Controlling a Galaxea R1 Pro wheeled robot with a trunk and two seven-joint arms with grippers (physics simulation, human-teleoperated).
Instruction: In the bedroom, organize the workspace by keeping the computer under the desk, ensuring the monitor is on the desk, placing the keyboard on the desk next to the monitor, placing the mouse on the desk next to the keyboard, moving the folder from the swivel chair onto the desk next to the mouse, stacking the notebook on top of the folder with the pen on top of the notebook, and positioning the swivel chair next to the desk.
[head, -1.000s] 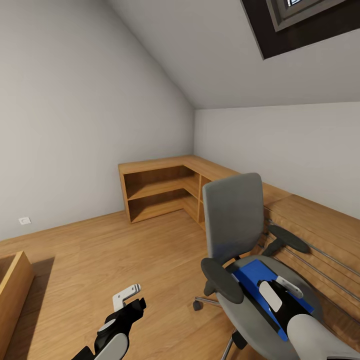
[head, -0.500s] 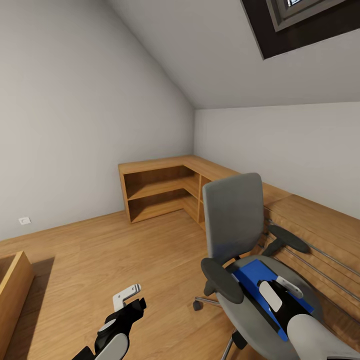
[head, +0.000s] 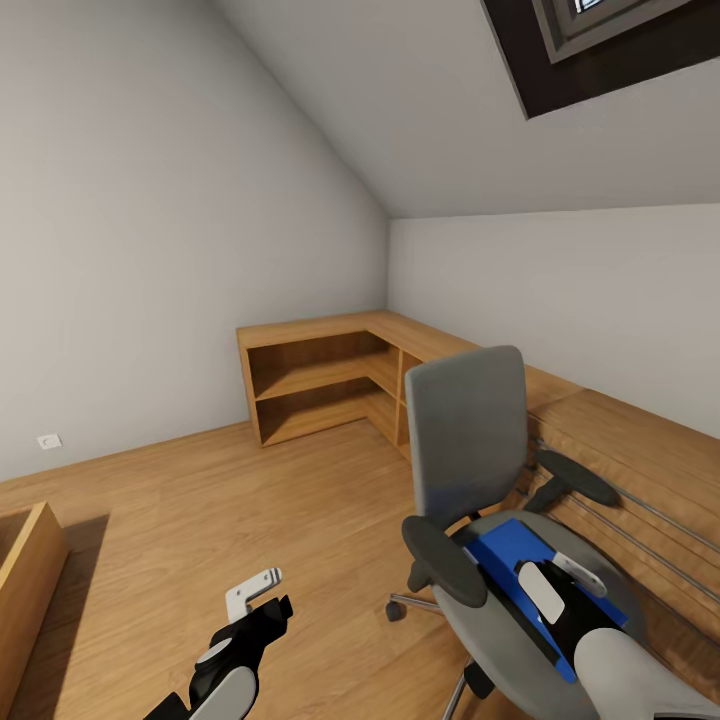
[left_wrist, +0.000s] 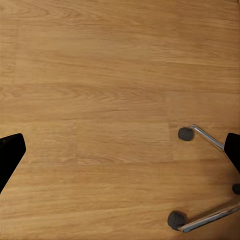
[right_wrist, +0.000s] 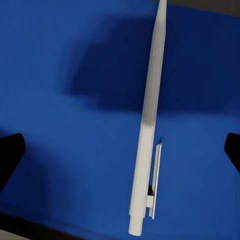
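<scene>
One swivel chair (head: 470, 470) carries one blue folder (right_wrist: 60, 125) with one pen (right_wrist: 147, 120) on it (clip showing); right hand (right_wrist: 120, 150) released above, left hand (left_wrist: 120, 150) released over floor (left_wrist: 90, 75).

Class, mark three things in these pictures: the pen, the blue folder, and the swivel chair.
pen (right_wrist: 148, 117): right wrist view, on the middle of its white barrel.
folder (right_wrist: 60, 140): right wrist view, on its bare blue cover beside the pen.
swivel chair (head: 468, 435): head view, on the grey backrest.

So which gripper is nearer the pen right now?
Right. The right gripper hovers open directly over the pen lying on the folder; the left gripper hangs over bare floor beside the swivel chair.
</scene>
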